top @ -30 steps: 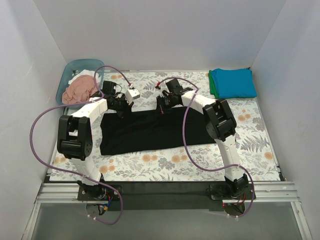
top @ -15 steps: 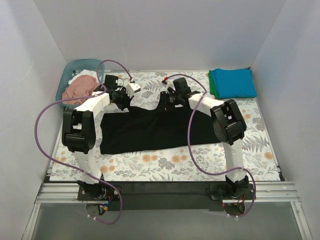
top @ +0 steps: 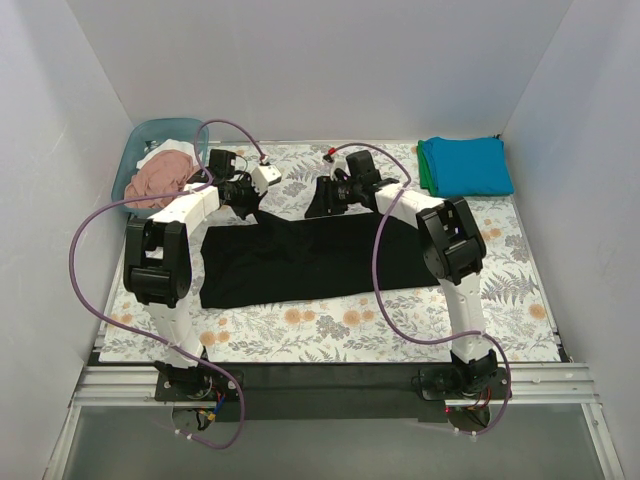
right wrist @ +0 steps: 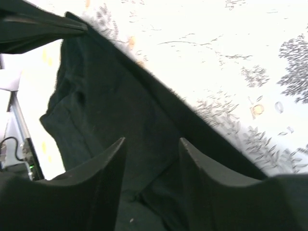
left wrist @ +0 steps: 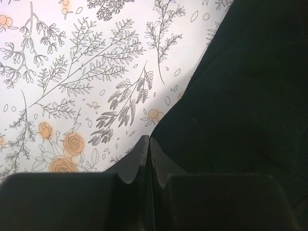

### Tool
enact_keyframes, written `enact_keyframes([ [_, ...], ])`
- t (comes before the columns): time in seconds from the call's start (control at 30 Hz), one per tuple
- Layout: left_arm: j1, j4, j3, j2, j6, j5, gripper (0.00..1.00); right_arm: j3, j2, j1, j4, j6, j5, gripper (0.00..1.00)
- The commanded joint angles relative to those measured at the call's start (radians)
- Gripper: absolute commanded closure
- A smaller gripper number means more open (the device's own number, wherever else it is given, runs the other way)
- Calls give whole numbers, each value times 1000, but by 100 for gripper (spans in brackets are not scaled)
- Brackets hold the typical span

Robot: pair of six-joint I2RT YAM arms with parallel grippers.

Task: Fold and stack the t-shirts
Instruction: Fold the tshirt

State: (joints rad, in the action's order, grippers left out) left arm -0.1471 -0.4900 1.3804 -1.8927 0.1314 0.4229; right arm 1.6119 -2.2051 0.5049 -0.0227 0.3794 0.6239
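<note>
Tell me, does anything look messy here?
The black cloth t-shirt isn't flat: its far edge is pinched up by the left claw. The pink cloth t-shirt sits crumpled in the teal plastic tub.

Seen from the overhead camera, the left arm (top: pixel 160 260) rises from its base at 7 o'clock, elbow raised high, and reaches toward 11 o'clock, forearm angled down to the tabletop. Its left hand (top: pixel 245 203) has both fingers pressed tip to tip in the wrist view (left wrist: pixel 147 144), pinching the edge of the black t-shirt (top: pixel 310 260). The right arm (top: pixel 450 240) climbs from 5 o'clock and bends inward toward 12 o'clock. Its right hand (top: pixel 322 203) points toward 9 o'clock, its fingers (right wrist: pixel 108 178) partly open, gripping nothing.
</note>
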Motion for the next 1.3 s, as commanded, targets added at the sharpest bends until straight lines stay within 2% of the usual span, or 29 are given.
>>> enact_keyframes([
  [0.0, 1, 25, 29, 17, 22, -30, 100, 57, -51, -3, -12, -31, -9, 47],
  [0.17, 0, 7, 77, -8, 1, -59, 100, 60, -88, 1, -28, -40, 14, 49],
  [0.27, -2, -21, 108, -16, -3, -61, 100, 40, -73, 12, -31, -60, 30, 41],
  [0.3, -2, -21, 103, -14, -3, -61, 100, 39, -70, 17, -31, -66, 30, 33],
  [0.37, -2, -19, 101, -16, -1, -56, 100, 42, -71, 24, -33, -80, 28, 30],
  [0.6, -2, -19, 97, -11, -3, -52, 100, 71, -117, 26, -46, -70, 37, 49],
  [0.97, -2, -21, 83, -6, -7, -50, 100, 128, -142, 30, -36, -31, 68, 56],
  [1.17, -2, -41, 95, 9, -19, -56, 100, 123, -151, 30, -33, -36, 89, 73],
  [1.2, -2, -41, 91, 12, -19, -58, 100, 123, -151, 30, -31, -36, 95, 80],
  [1.27, -2, -42, 85, 17, -16, -64, 100, 123, -148, 30, -26, -34, 100, 87],
])
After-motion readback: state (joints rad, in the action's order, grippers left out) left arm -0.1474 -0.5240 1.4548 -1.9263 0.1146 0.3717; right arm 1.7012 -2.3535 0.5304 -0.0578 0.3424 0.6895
